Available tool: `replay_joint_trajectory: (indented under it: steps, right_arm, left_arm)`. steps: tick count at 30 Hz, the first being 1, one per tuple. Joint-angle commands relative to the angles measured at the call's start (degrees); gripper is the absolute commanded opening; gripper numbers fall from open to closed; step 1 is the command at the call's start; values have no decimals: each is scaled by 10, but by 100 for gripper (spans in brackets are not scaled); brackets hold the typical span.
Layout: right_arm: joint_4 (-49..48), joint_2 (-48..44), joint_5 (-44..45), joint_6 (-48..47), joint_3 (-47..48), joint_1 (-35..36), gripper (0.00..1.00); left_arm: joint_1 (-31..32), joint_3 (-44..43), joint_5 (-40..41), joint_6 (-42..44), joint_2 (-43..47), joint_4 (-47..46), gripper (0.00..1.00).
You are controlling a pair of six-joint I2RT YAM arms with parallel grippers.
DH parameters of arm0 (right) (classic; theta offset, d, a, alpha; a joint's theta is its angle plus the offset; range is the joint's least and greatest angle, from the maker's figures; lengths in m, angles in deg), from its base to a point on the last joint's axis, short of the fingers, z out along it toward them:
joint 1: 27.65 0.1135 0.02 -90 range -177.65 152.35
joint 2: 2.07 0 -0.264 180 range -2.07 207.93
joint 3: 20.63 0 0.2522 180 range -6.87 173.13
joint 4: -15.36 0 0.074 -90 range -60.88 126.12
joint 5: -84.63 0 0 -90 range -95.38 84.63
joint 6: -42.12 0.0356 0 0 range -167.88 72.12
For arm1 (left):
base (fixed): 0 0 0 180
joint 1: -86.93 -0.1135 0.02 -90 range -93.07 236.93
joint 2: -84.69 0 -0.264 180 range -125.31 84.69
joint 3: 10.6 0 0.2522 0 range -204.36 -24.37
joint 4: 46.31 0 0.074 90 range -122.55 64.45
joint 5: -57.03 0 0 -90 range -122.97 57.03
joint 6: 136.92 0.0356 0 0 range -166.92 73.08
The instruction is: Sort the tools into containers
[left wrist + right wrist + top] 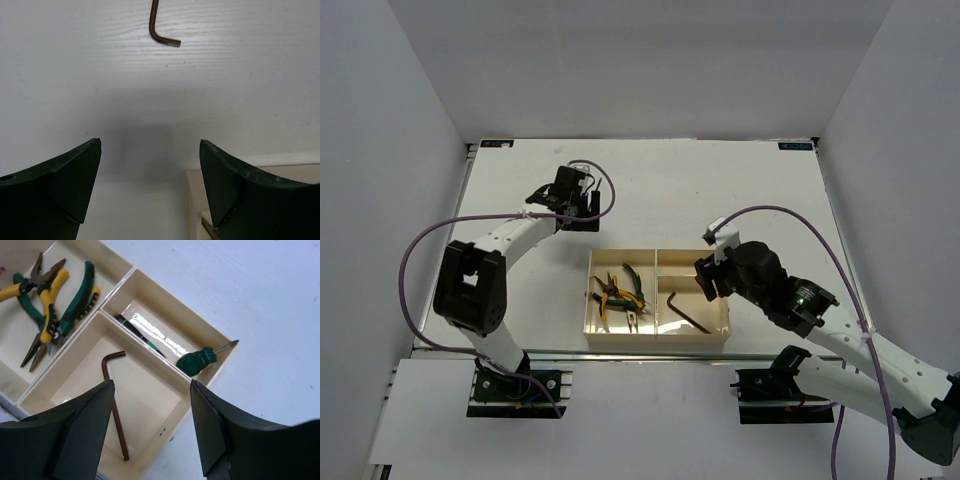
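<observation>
The cream three-compartment tray (pixel 657 340) sits at the table's near middle. Yellow-handled and green-handled pliers (pixel 618 295) lie in its large left compartment. A dark hex key (pixel 688 312) lies in the near right compartment. My right gripper (pixel 705 275) hangs open and empty over the right compartments. In the right wrist view its jaws (pixel 152 382) frame the hex key (pixel 114 405), and a green-handled screwdriver (pixel 200 360) leans on the far small compartment's rim. My left gripper (pixel 578 212) is open above the table, short of a loose hex key (pixel 162 27).
A second thin screwdriver (pixel 142 335) lies in the far small compartment. The tray's corner (pixel 194 200) shows beside my left gripper's right finger. White walls enclose the table on three sides. Purple cables loop off both arms.
</observation>
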Motion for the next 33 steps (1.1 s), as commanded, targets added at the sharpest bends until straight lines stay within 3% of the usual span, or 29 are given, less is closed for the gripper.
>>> replay_joint_trajectory:
  steps: [1, 9, 22, 33]
  right_arm:
    - [-36, -11, 76, 51, -9, -1, 69]
    - [-36, 8, 99, 106, -12, -8, 74]
    - [-58, 34, 100, 86, -7, -22, 76]
    - [-65, 36, 99, 89, -28, -30, 76]
  left_arm:
    - [-3, -52, -25, 17, -34, -5, 89]
    - [-3, -231, -32, 42, -171, 28, 86]
    - [-50, -474, -83, 91, -372, 107, 81]
    - [-63, -501, -108, 121, -418, 130, 75]
